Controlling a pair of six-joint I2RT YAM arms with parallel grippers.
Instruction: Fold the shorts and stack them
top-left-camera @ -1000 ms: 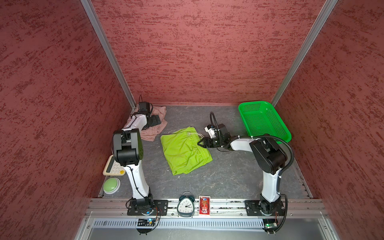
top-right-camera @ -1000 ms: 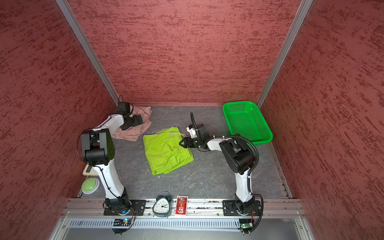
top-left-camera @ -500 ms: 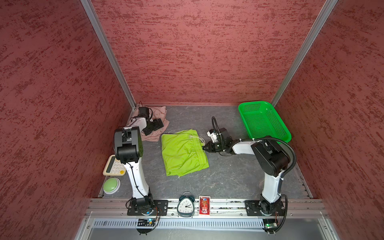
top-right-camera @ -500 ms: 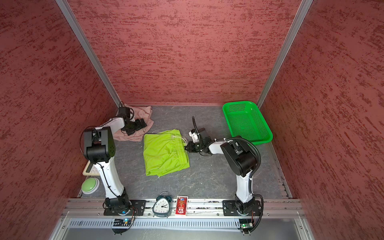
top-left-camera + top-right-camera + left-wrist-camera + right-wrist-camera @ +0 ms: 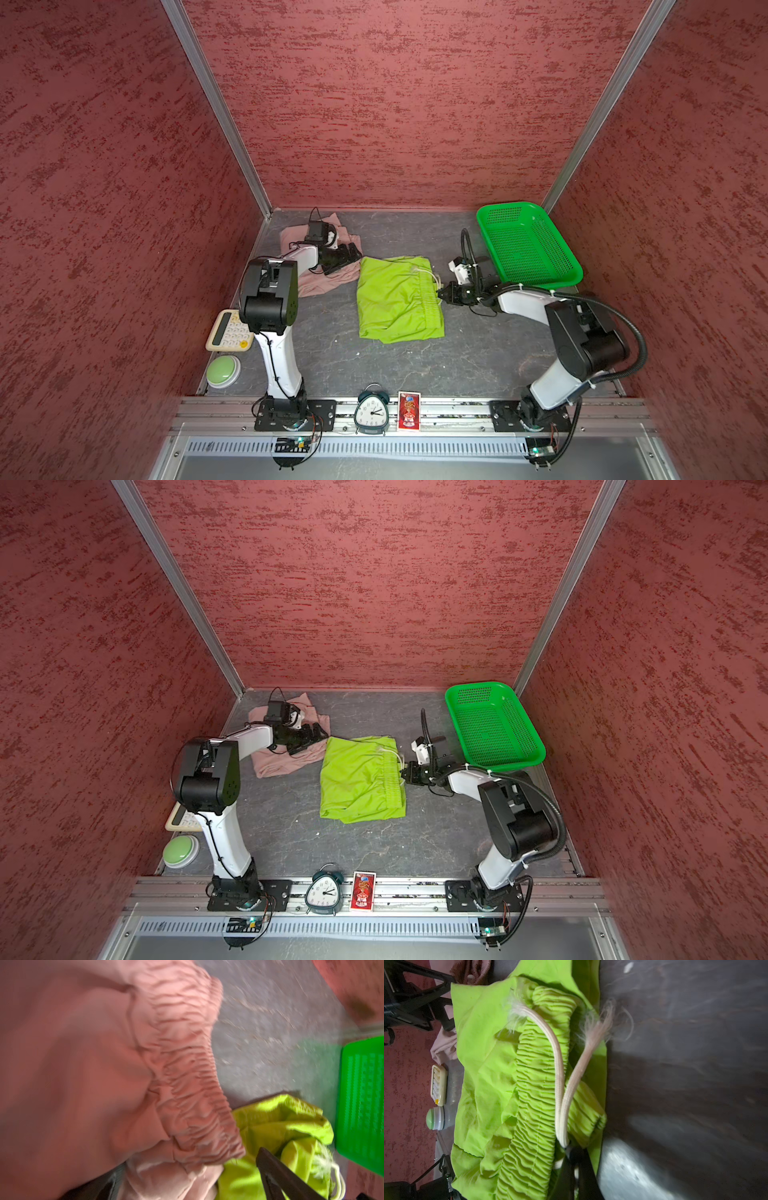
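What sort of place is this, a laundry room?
Most likely a robot test booth, not a laundry: a left arm and a right arm bolted to a metal rail, red walls boxing in a table, and practice props like lime green shorts and a basket.

2 overhead views, 2 wrist close-ups
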